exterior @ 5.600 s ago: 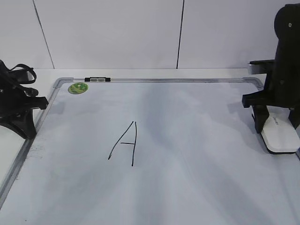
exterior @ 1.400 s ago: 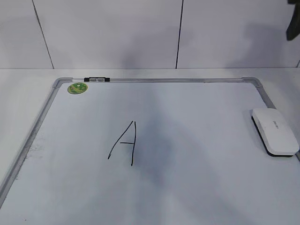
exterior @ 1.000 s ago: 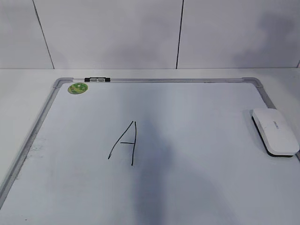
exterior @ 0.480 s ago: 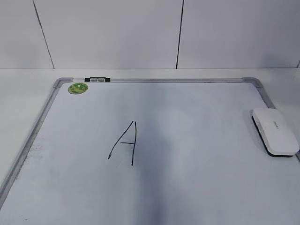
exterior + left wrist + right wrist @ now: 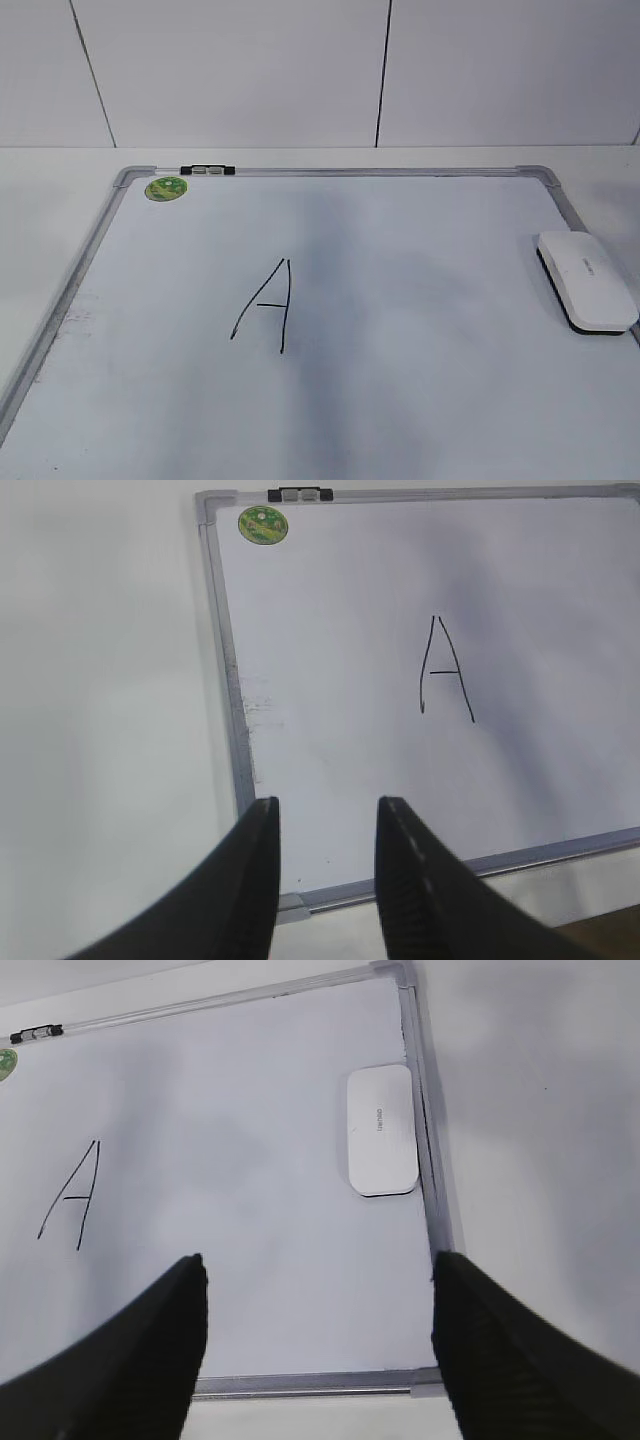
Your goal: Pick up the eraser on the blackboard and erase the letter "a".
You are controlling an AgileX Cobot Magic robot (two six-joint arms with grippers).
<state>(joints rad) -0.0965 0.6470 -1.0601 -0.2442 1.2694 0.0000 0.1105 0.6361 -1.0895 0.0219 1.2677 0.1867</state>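
Note:
The white eraser lies flat on the whiteboard at its right edge; it also shows in the right wrist view. A tall angular uppercase "A" is drawn left of the board's middle. No small lowercase "a" shows in any view. My left gripper is open and empty, high above the board's near left corner. My right gripper is wide open and empty, high above the board's near right part, well short of the eraser. Neither arm shows in the exterior view.
A round green sticker sits at the board's far left corner, with a small black-and-white clip on the top frame beside it. White table surrounds the board, and a white panelled wall stands behind.
Both arms have left the exterior view since the oldest frame, where the right gripper stood at the eraser. The eraser has stayed at the right edge. Only shadows shift in the last second.

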